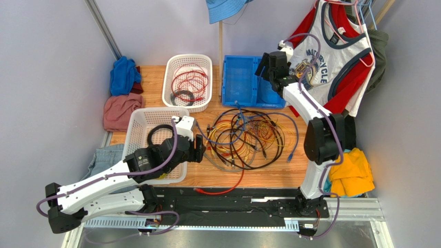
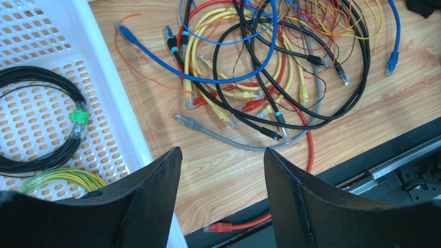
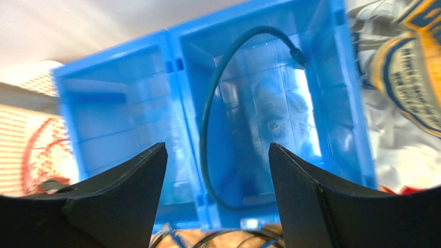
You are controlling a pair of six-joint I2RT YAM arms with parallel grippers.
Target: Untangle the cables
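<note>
The left end effector (image 2: pixel 222 155) stands open and empty just beside the white basket (image 2: pixel 111 88), above the wooden surface (image 2: pixel 217 170). The right end effector (image 3: pixel 217 150), also open with nothing between its fingers, hangs over the blue bin (image 3: pixel 119 119), where one dark cord (image 3: pixel 204 124) lies. The cables (image 2: pixel 269 67) lie heaped mid-surface. They look light and limp, and likely to snag at the plug latches. The best hold, I judge, is the grey cord (image 2: pixel 217 135) near its free plug.

The left gripper (image 2: pixel 222 152) hung with its jaws apart and empty over the wooden bench (image 2: pixel 393 103). Beyond it lay the cables (image 2: pixel 259 77) in a tangled heap. At left, a white basket (image 2: pixel 119 103) held a black coil (image 2: pixel 36 75) and a yellow-green coil (image 2: pixel 62 178).
</note>
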